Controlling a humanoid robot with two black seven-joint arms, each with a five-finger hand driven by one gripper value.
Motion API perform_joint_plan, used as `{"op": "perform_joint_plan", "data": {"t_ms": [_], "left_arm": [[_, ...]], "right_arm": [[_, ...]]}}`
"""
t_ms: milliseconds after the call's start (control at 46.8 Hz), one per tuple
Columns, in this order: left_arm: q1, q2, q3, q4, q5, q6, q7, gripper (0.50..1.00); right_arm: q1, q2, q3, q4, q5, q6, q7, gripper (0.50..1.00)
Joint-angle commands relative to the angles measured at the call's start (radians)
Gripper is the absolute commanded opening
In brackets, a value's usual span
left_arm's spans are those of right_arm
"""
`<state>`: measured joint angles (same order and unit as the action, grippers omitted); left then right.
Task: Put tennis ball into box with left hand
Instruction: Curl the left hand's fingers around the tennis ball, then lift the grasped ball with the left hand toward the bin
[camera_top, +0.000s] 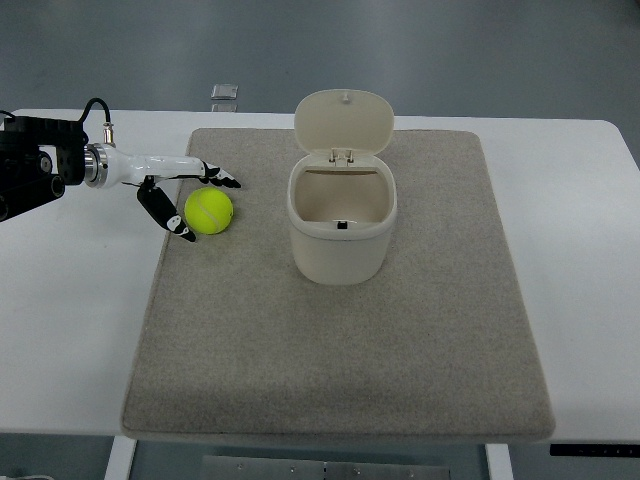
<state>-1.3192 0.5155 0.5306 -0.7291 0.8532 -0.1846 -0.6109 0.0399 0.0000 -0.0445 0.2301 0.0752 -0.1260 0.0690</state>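
A yellow-green tennis ball (209, 211) lies on the grey felt mat (340, 340), left of the box. The box is a cream bin (341, 228) with its hinged lid (343, 122) flipped up and its inside bare. My left hand (196, 197) reaches in from the left edge, its black-tipped fingers (222, 179) spread around the ball's left and top sides. The thumb (166, 217) sits at the ball's lower left. The ball still rests on the mat. The hand is open. My right arm does not show.
The mat lies on a white table (70, 330). A small clear object (226, 94) sits at the table's far edge. The mat stretches bare in front of and right of the bin.
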Motion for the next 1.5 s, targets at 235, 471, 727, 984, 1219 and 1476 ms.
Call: {"op": "perform_joint_plan", "data": {"t_ms": [235, 471, 727, 984, 1219, 1476], "left_arm": [[0.003, -0.006, -0.001, 0.000, 0.004, 0.031, 0.000, 0.941], [0.003, -0.008, -0.001, -0.003, 0.004, 0.033, 0.000, 0.872], [0.005, -0.022, -0.001, -0.003, 0.006, 0.031, 0.000, 0.791], [0.000, -0.026, 0.000, -0.003, 0.007, 0.030, 0.000, 0.549], [0.000, -0.026, 0.000, 0.000, 0.007, 0.031, 0.000, 0.500], [-0.003, -0.026, -0.006, 0.005, -0.014, 0.030, 0.000, 0.500]], "right_arm": [[0.000, 0.000, 0.000, 0.000, 0.000, 0.000, 0.000, 0.901], [0.000, 0.000, 0.000, 0.000, 0.001, 0.000, -0.001, 0.901], [0.000, 0.000, 0.000, 0.000, 0.000, 0.000, 0.000, 0.903], [0.000, 0.000, 0.000, 0.000, 0.000, 0.000, 0.000, 0.903], [0.000, 0.000, 0.000, 0.000, 0.000, 0.000, 0.000, 0.901], [0.000, 0.000, 0.000, 0.000, 0.000, 0.000, 0.000, 0.903]]}}
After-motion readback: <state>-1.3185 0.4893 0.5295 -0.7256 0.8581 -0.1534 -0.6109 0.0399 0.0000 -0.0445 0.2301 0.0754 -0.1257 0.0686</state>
